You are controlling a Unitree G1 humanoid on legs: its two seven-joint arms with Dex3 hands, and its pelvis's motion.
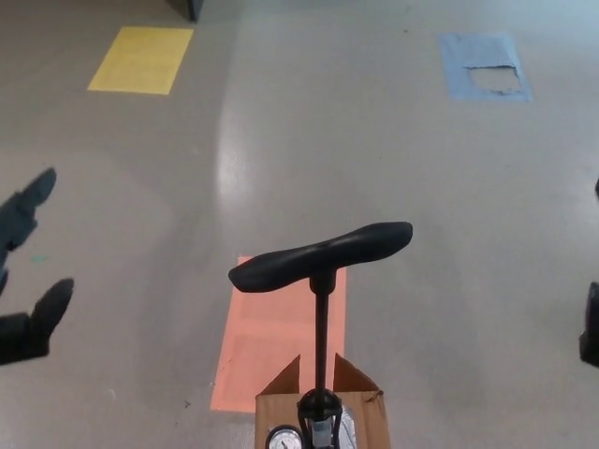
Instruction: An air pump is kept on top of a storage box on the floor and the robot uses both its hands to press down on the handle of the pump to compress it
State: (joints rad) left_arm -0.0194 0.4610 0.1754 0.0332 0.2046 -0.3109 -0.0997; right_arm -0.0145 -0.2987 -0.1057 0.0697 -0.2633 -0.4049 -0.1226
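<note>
Wide of the untouched pump handle, the left hand is held spread and empty, ready for pressing; the right hand's state cannot be told.

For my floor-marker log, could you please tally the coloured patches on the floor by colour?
yellow patch: 1
blue patch: 1
orange patch: 1
Total: 3
</note>
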